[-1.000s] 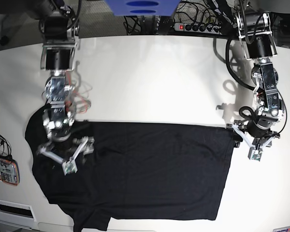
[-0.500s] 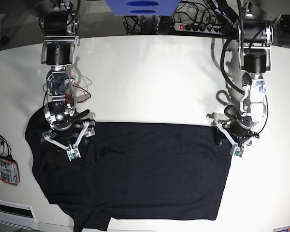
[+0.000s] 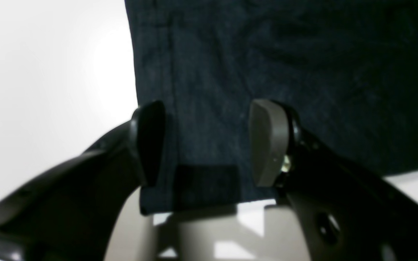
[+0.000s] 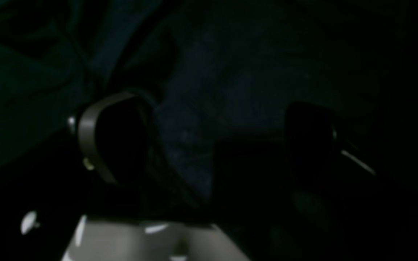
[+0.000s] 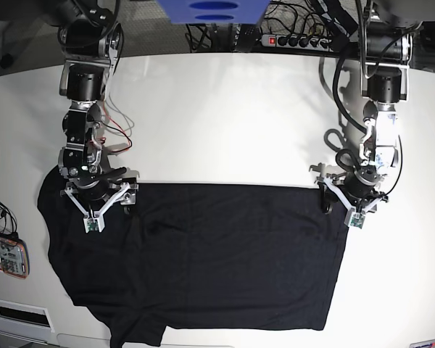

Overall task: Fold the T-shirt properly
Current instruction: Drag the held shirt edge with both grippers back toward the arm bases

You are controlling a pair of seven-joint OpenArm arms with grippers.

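The black T-shirt (image 5: pixel 225 254) lies spread flat on the white table (image 5: pixel 225 116), with a sleeve at the left edge and another at the bottom left. My left gripper (image 5: pixel 339 199) stands over the shirt's top right corner. In the left wrist view its fingers (image 3: pixel 267 141) are apart and straddle the hem strip of the T-shirt (image 3: pixel 303 65), so my left gripper (image 3: pixel 205 141) is open. My right gripper (image 5: pixel 101 197) sits at the shirt's top left, near the shoulder. In the dark right wrist view my right gripper (image 4: pixel 212 145) is wide open over the T-shirt (image 4: pixel 201 94).
A power strip (image 5: pixel 297 40) and cables run along the table's far edge, beside a blue object (image 5: pixel 210 11). Red wires (image 5: pixel 116 134) hang by the right arm. A small device (image 5: pixel 3 254) and a vent (image 5: pixel 18 313) lie past the left edge.
My left gripper moved left from beside the shirt onto its top right corner. My right gripper came down and turned, from the chest area to the shirt's top left edge.
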